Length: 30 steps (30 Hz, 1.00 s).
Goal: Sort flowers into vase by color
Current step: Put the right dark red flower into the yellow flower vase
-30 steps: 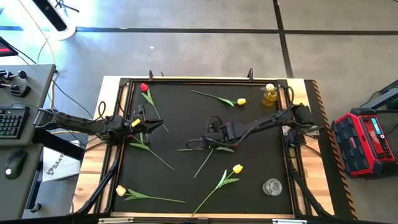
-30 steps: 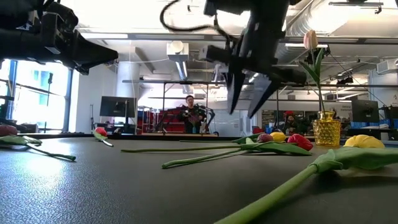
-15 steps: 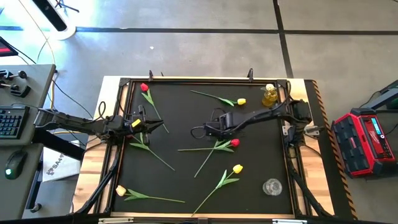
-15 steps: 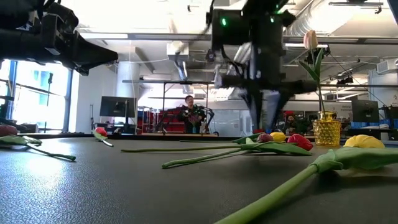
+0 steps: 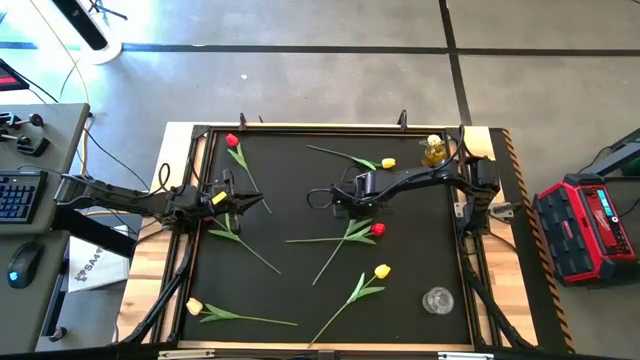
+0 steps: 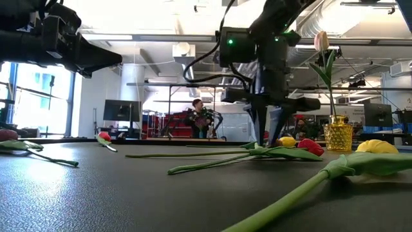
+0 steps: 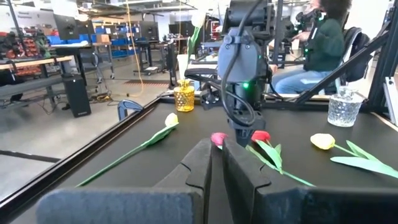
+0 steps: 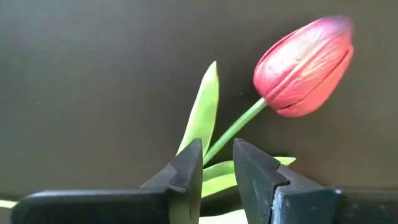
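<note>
My right gripper (image 8: 217, 151) points down at mid-table (image 5: 340, 206) over a pink-red tulip (image 8: 305, 65) lying on the black mat. Its fingers are open by a narrow gap and straddle the stem just behind the head. A red tulip (image 5: 378, 229) and two yellow ones (image 5: 381, 271) (image 5: 388, 163) lie nearby, another red one (image 5: 232, 140) lies far left, and a pale one (image 5: 194, 307) near left. A cream tulip (image 6: 320, 42) stands in the amber vase (image 5: 433, 152). A clear glass vase (image 5: 437, 300) stands near right. My left gripper (image 7: 216, 163) hovers level at the left (image 5: 260, 205), shut on nothing. My right gripper comes from above with the tulip's stem (image 8: 214, 148) and a leaf running into the gap between its fingers, close behind the head. Whether the fingers touch the stem, I cannot tell. The flower lies flat on the mat.
The mat has a raised black frame (image 5: 200, 230) with wooden edging. A red tool case (image 5: 590, 230) sits on the floor to the right, and a desk with a keyboard (image 5: 15, 195) to the left. A person (image 7: 323, 43) sits beyond the table.
My right gripper has moved toward the table's far edge and come down over the pink-red tulip, uncovering the red tulip it stood above. Its fingers are still open by a small gap. The flowers have not moved.
</note>
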Each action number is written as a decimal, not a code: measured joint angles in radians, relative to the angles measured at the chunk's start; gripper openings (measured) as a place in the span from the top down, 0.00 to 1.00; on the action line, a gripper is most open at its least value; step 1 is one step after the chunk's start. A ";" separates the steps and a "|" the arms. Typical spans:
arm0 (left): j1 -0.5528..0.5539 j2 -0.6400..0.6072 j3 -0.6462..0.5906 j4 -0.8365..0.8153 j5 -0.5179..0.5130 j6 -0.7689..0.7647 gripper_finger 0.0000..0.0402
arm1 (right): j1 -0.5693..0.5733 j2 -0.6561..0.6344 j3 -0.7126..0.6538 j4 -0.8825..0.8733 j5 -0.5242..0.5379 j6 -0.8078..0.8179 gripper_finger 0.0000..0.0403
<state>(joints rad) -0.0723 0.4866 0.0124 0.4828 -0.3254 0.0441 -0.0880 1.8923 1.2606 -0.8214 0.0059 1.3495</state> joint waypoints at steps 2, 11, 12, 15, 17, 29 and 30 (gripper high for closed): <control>0.000 0.000 0.000 0.000 0.000 0.001 0.93 | -0.006 0.000 0.000 -0.017 0.000 0.001 0.81; 0.000 0.000 0.000 -0.001 0.000 0.001 0.93 | -0.009 0.000 0.000 -0.044 0.011 0.022 0.81; 0.000 0.000 0.000 0.000 0.000 0.001 0.93 | -0.009 0.000 0.000 -0.032 0.011 0.021 0.81; 0.000 0.000 0.000 0.000 0.000 0.001 0.93 | -0.016 0.000 0.000 -0.011 0.018 0.012 0.81; 0.000 0.000 0.000 0.000 0.000 0.001 0.93 | -0.017 0.000 0.000 -0.017 0.036 0.012 0.81; 0.000 0.000 0.000 -0.002 0.000 0.001 0.93 | -0.017 0.016 0.000 -0.041 0.062 0.023 0.81; 0.000 0.000 0.000 -0.004 0.000 0.001 0.93 | -0.017 0.025 0.000 -0.036 0.065 0.023 0.81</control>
<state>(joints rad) -0.0723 0.4862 0.0124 0.4783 -0.3256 0.0455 -0.1051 1.9175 1.2606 -0.8570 0.0711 1.3720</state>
